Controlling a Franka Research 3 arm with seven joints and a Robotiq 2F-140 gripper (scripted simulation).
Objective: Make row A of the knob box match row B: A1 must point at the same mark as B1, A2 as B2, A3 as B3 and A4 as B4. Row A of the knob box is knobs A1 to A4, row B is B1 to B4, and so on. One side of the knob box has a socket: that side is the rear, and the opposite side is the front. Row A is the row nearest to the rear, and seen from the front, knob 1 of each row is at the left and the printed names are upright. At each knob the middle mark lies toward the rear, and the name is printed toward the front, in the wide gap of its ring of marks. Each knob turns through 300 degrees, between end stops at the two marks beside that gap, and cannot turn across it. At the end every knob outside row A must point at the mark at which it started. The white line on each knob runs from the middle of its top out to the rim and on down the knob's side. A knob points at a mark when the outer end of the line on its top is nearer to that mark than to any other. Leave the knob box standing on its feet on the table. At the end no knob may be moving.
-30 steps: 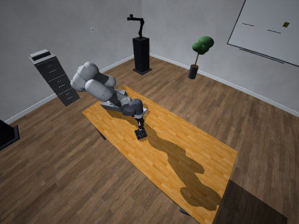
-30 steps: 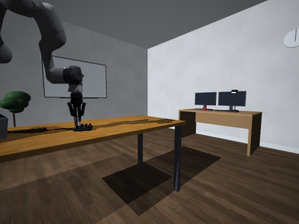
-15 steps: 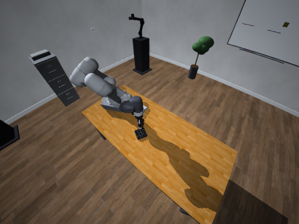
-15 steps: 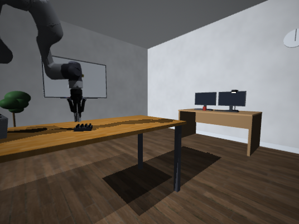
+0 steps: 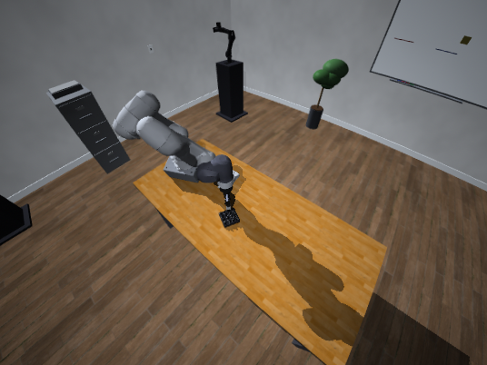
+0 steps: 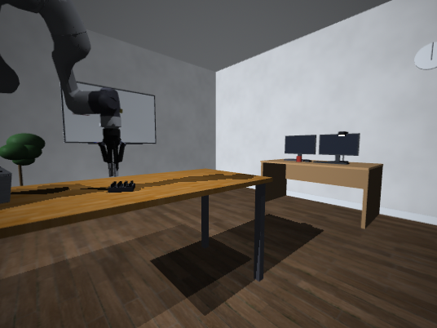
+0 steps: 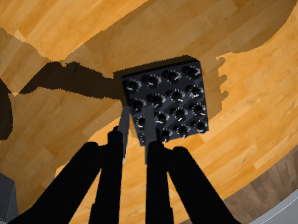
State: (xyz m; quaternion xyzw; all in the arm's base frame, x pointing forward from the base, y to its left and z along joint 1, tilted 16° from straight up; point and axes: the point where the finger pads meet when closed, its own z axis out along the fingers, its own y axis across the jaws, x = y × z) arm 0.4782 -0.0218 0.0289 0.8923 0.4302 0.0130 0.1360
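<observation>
The pincer (image 5: 228, 207) (image 6: 113, 175) (image 7: 137, 118), narrowly parted, is holding nothing; the knob box's (image 5: 225, 225) (image 6: 122, 189) (image 7: 204, 120) probably stiff knobs (image 5: 230, 216) (image 6: 125, 183) (image 7: 176, 95) are inviting opposed side grips.

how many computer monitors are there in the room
2 in view: one on the desk's left side, another to its right. Others may be out of view.

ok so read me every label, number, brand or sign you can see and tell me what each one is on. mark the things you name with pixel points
No text is readable.
Knob box (image 5: 229, 218) (image 6: 121, 189) (image 7: 165, 95): any printed names are too small and blurred.
Whiteboard (image 5: 436, 59) (image 6: 139, 118): marks too small to read.
Wall clock (image 6: 425, 57): no numerals can be made out.
</observation>
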